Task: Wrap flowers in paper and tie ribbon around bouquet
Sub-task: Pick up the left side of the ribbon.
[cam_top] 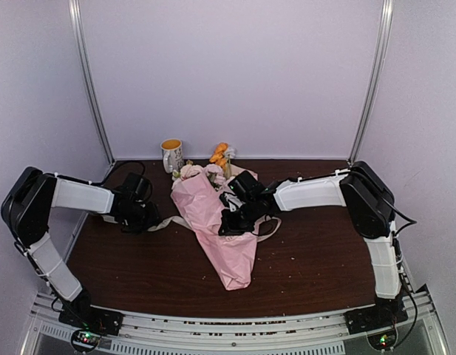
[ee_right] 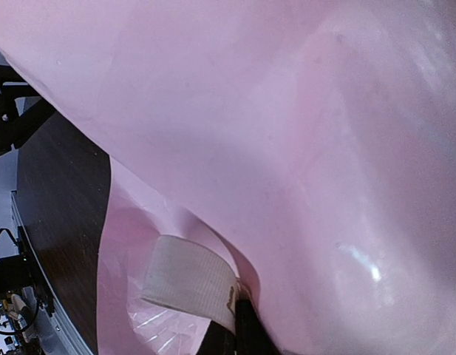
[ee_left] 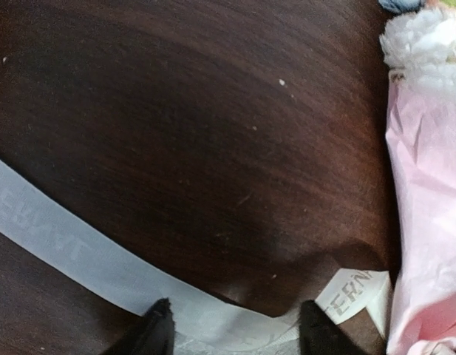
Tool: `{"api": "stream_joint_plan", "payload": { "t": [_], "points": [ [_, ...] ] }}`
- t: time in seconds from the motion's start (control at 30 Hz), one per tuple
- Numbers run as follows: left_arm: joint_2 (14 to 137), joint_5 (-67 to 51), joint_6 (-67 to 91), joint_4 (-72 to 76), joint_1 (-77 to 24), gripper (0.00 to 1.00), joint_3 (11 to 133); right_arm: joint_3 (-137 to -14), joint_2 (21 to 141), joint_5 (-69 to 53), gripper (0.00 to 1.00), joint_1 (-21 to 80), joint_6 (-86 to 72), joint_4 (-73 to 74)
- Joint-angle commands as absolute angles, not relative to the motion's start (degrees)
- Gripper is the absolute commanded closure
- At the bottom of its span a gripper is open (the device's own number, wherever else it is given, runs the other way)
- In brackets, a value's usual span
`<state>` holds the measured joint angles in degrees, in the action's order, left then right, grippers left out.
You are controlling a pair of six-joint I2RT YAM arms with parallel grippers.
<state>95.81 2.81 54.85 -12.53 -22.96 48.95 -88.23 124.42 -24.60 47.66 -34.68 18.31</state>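
Bouquet (cam_top: 226, 244) lies mid-table, a cone of pink paper (ee_right: 287, 111), narrow end toward the near edge, flowers (cam_top: 192, 171) at the far end; ribbon (ee_left: 94, 259) runs flat over the dark table (cam_top: 316, 259) from its left side; left gripper (ee_left: 235, 329) stands open, fingertips astride the ribbon, gripping nothing; right gripper (cam_top: 228, 224) is closed, pinching the ribbon's other end against the paper, which fills its camera; mug (cam_top: 171, 155) stands behind the blooms; we cannot tell its contents.
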Motion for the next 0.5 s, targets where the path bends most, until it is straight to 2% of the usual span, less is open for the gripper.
{"api": "stream_joint_plan", "payload": {
  "t": [0.0,0.1,0.13,0.17,0.47],
  "points": [
    [99.94,1.55,55.81,-9.96,-23.64,0.57,49.33,-86.74,124.22,-22.07,1.0,48.03,-34.11,22.04],
    [100.93,0.11,56.37,-7.91,-23.64,0.83,48.37,-86.62,123.94,-21.99,1.0,47.96,-34.0,22.22],
    [100.83,0.01,56.42,-7.11,-23.69,0.95,47.94,-86.51,123.76,-21.9,1.0,47.97,-33.94,22.21],
    [100.75,0.16,56.3,-6.74,-23.65,1.0,47.6,-86.42,123.69,-21.85,1.0,47.93,-33.86,22.16],
    [95.16,2.12,52.19,-4.74,-23.64,1.0,46.49,-86.12,123.42,-21.82,1.0,47.9,-33.7,22.34]
  ]
}}
